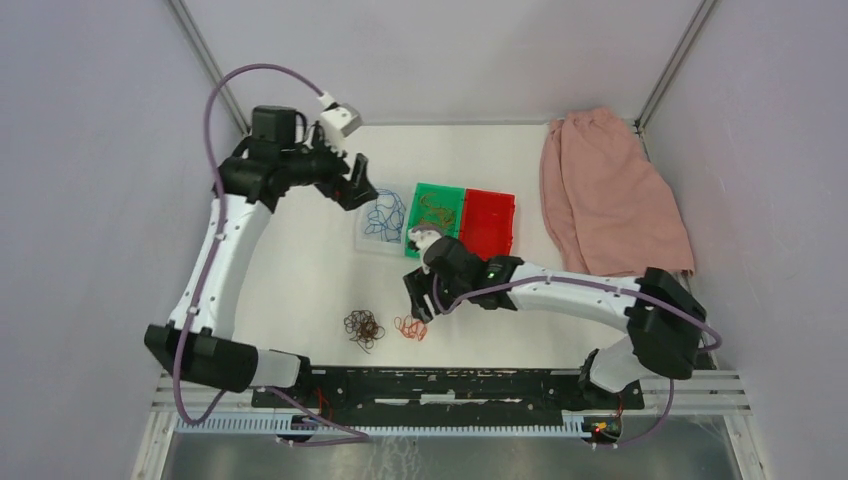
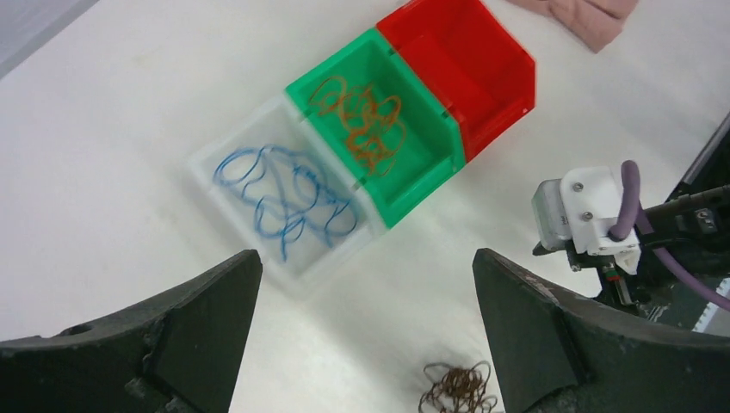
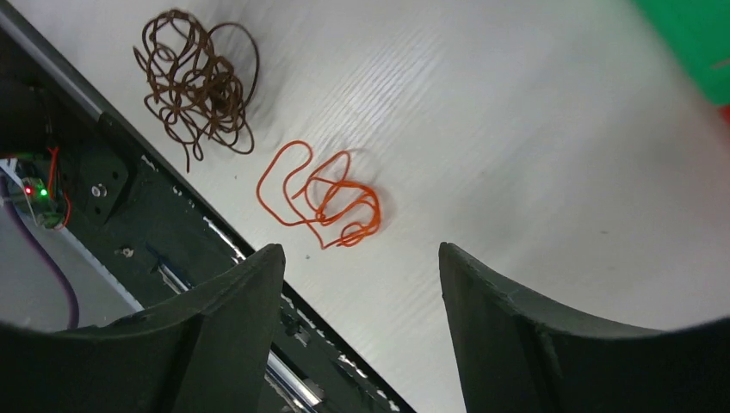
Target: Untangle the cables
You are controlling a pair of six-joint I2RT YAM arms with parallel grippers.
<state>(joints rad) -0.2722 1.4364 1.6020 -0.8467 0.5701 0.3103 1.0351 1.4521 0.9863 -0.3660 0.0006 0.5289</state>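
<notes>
Hovering wide open with nothing held, the right tool [image 3: 360, 251] hangs over a thin orange-red curly wire [image 3: 323, 200] on the white bench [image 3: 516, 129], near a dark brown wire tangle [image 3: 196, 82]. The left tool [image 2: 366, 258], equally spread and empty, is above a clear plastic bin [image 2: 310, 262] holding blue curly wire [image 2: 284, 200]; the adjoining green plastic bin [image 2: 413, 194] holds brownish-orange wire [image 2: 361, 120].

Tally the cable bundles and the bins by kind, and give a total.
Cable bundles: 4 (blue cable, orange-brown cable, dark brown cable, orange-red cable)
Bins: 3 (clear bin, green bin, red bin)
Total: 7
</notes>
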